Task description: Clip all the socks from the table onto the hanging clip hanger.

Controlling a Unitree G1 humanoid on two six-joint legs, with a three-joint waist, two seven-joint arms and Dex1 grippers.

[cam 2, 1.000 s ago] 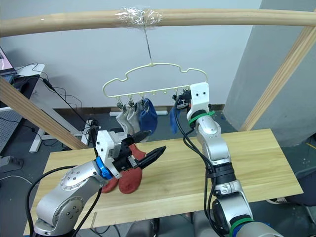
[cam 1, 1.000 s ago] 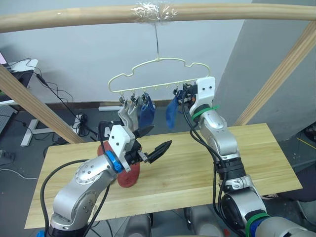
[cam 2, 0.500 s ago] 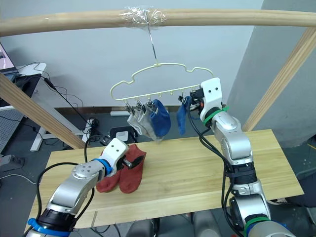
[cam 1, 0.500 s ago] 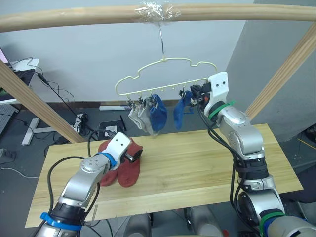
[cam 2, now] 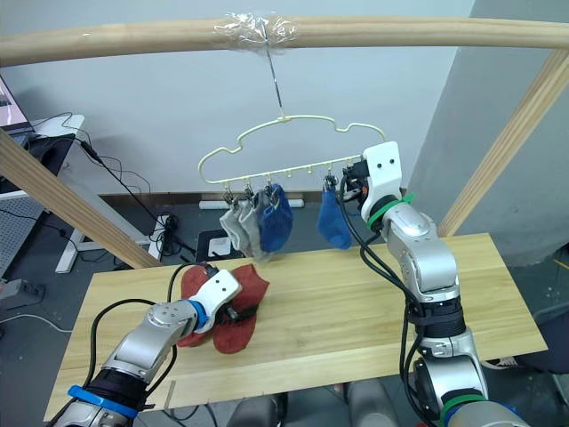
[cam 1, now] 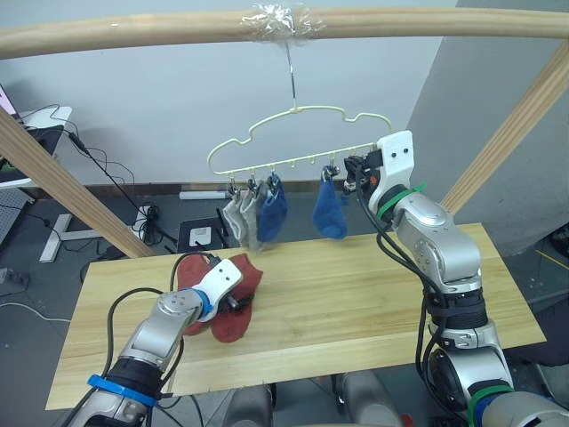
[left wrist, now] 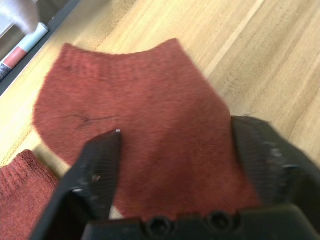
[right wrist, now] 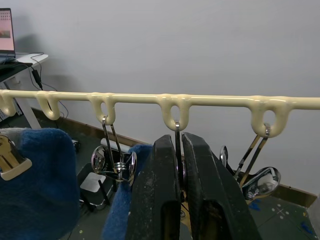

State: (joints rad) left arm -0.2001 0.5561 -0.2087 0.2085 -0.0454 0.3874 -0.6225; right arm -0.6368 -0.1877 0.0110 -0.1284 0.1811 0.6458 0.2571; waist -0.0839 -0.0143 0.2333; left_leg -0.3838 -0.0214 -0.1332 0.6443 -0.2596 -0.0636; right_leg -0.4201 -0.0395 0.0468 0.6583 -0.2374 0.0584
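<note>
Hanging four socks on hanger; leaving two red socks on bench. Straddling one with wide left gripper; pinching a clip with right gripper.

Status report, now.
Left gripper open over a red sock on the table. Right gripper shut on a hanger clip. Nothing obstructing.

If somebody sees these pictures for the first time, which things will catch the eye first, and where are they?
The clip hanger hangs from a taped wooden beam above the table, with two grey and two blue socks clipped under it. The right hand is raised to it, shut on a clip. Two rust-red socks lie on the table's left part, where the left hand is open around one.
</note>
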